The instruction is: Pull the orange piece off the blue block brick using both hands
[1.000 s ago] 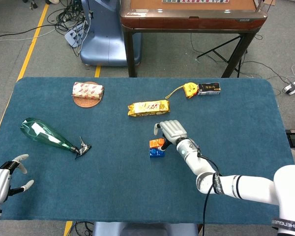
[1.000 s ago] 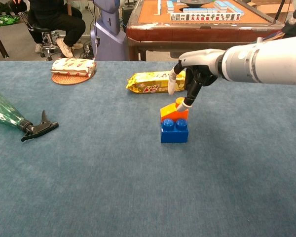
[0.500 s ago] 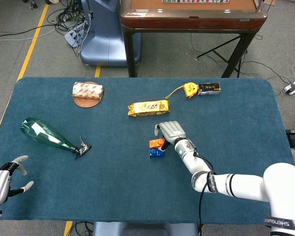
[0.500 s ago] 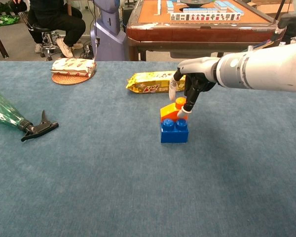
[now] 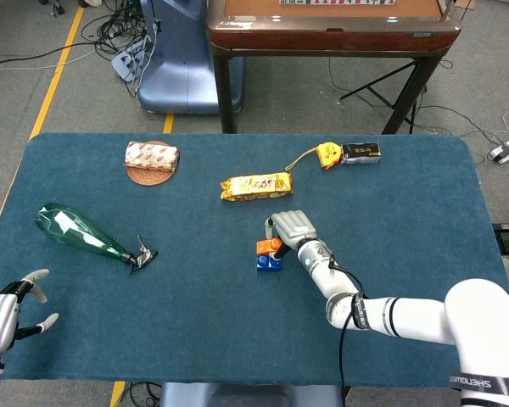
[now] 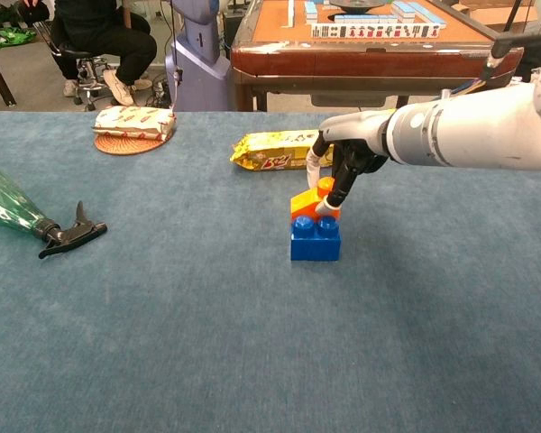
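partly behind fingers (image 6: 328, 203): orange piece (image 6: 303, 204)

Right hand (image 6: 344, 164) fingertips (image 6: 327, 204) touching sloped orange piece (image 6: 308, 204) atop blue block brick (image 6: 315, 238); spray bottle (image 6: 32, 219) far left.

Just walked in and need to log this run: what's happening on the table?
The right hand has its fingertips on the orange piece, which sits level on the blue block mid-table, not yet pulled off. The left hand hovers open at the table's near left corner, far from the block, so only one hand is on the job.
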You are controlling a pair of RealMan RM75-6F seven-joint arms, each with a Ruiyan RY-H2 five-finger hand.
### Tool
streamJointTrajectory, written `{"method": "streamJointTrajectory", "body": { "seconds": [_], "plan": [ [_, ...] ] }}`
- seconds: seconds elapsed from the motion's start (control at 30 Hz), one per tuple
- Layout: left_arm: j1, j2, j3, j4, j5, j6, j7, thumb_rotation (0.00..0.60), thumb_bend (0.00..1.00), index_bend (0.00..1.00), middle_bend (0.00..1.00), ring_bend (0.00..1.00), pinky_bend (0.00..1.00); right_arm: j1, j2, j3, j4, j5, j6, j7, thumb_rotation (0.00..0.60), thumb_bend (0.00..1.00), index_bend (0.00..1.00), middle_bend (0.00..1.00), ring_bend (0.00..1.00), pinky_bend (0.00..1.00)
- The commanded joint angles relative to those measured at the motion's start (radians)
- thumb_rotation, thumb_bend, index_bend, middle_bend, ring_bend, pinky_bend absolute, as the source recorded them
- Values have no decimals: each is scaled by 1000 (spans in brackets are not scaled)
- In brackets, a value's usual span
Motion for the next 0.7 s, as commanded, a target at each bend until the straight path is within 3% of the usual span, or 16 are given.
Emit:
{"method": "streamJointTrajectory", "body": {
  "seconds": [0.03,0.4,0.7],
  "plan": [
    [-2,1,-2,-4,2,0,-6,600,36,304,532,398,610,-8,15,8,-15,-16,-5,22,600,540,613,1000,1000,1000],
    [-70,23,-57,-81,11,-34,-57,600,36,327,659,483,660,-113,202,87,-211,-227,22,193,600,560,665,1000,1000,1000],
    [-213,45,-137,-271,7,-160,-51,600,36,346,884,655,894,-163,362,134,-354,-291,97,237,600,583,666,1000,1000,1000]
  ]
}}
